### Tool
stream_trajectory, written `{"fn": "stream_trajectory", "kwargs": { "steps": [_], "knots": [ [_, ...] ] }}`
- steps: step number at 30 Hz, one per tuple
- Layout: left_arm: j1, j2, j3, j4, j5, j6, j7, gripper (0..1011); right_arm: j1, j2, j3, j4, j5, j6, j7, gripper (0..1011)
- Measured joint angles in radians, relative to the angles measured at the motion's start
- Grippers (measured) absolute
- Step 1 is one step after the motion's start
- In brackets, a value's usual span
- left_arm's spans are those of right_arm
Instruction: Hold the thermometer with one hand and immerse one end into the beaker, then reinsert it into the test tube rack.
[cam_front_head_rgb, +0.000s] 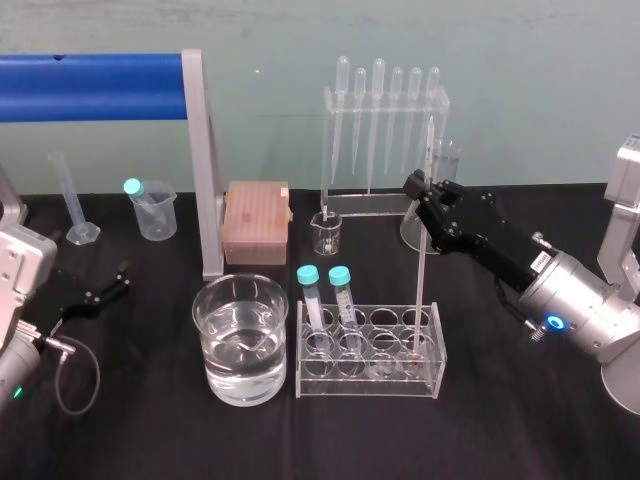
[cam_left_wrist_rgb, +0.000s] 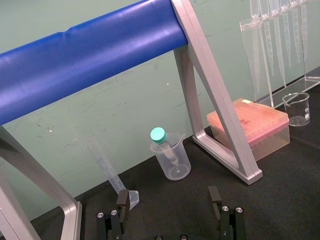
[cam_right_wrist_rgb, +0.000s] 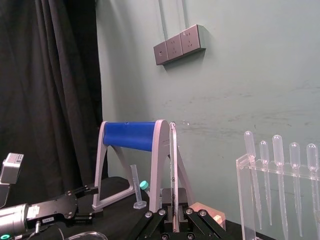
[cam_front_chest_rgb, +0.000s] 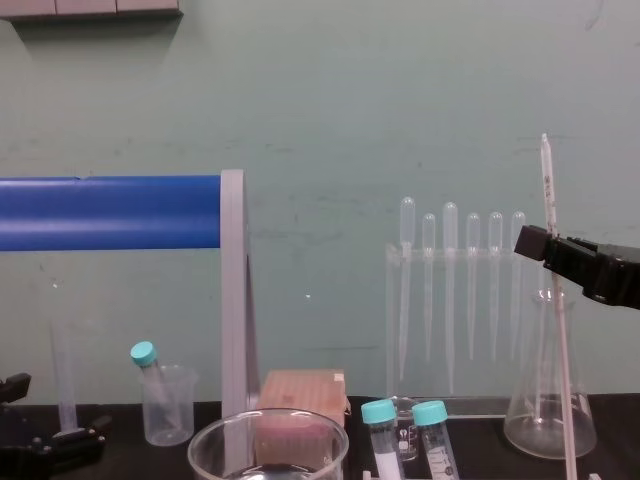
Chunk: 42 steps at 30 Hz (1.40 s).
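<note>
The right gripper (cam_front_head_rgb: 425, 190) is clamping the thermometer (cam_front_head_rgb: 420, 270) high on its stem and holding it upright, probably so it can slide straight through its hole at the right end of the test tube rack (cam_front_head_rgb: 366, 392). The water-filled beaker (cam_front_head_rgb: 213, 345) is sitting just left of the rack, within easy reach, while the left gripper (cam_left_wrist_rgb: 168, 197), fingers apart, is idling far left.

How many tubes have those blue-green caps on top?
3. Two capped tubes stand side by side at the left end of the test tube rack; a third tube leans in the small plastic beaker, back left.
</note>
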Motion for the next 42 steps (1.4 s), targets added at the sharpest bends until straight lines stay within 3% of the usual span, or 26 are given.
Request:
{"fn": "stream_trajectory", "kwargs": {
  "steps": [12,29,31,42],
  "knots": [
    [0.000,0.000,0.000,0.000,0.000,0.000,0.000,1008,-0.001,0.000,0.001,-0.001,0.001,-0.002,0.000,86],
    [0.000,0.000,0.000,0.000,0.000,0.000,0.000,1008,-0.001,0.000,0.001,-0.001,0.001,-0.003,0.001,609],
    [0.000,0.000,0.000,0.000,0.000,0.000,0.000,1008,-0.001,0.000,0.001,-0.001,0.001,-0.003,0.001,707],
    [0.000,0.000,0.000,0.000,0.000,0.000,0.000,1008,-0.001,0.000,0.001,-0.001,0.000,-0.003,0.001,998]
  ]
}}
